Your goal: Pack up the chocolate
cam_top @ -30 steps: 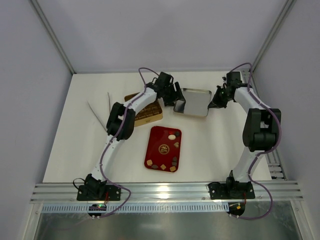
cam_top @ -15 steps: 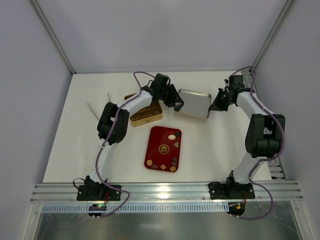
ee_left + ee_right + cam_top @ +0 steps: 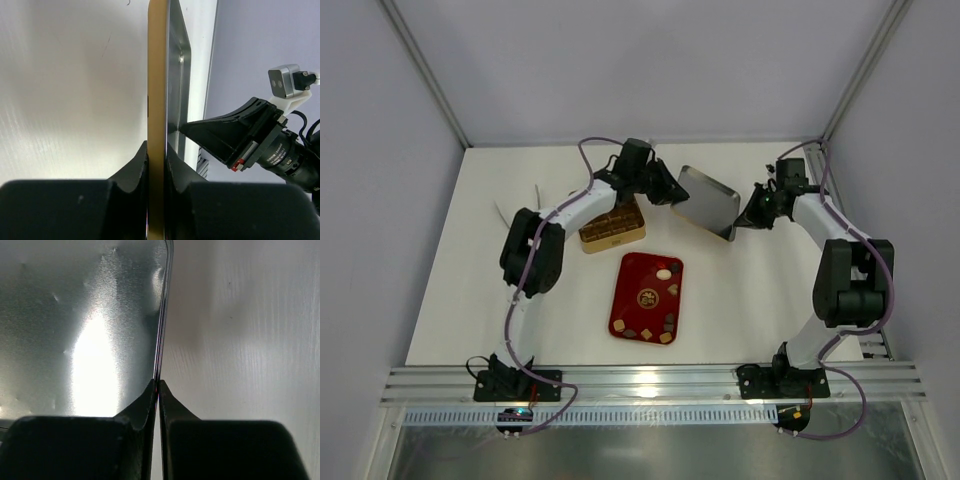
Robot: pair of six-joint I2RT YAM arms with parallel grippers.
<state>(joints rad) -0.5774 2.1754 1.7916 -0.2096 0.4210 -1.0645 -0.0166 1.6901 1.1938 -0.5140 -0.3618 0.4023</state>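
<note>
**A:** Where is the chocolate?

**B:** About 9 small pieces of chocolate (image 3: 664,273), dark, tan and cream, lie scattered on a red tray (image 3: 630,275) in the middle of the white counter (image 3: 760,300). A gold box (image 3: 615,228) sits just behind the tray. I cannot make out what is in its compartments.

**A:** What are the arms doing?

**B:** Both are holding 1 silver metal lid (image 3: 708,200) in the air behind the tray, tilted with its left end higher. The left end effector (image 3: 665,190) is clenched on the lid's gold-coloured edge, and the left wrist camera shows both fingers pressed against it. The right end effector (image 3: 748,212) is pinching the thin rim on the opposite side.

**A:** So which step is this?

**B:** It looks like lid handling, with no packing yet. Next, the lid probably needs setting flat on bare counter, clear of the box and tray. Both arms must lower it together, or it could twist free of the thin rim grip.
</note>
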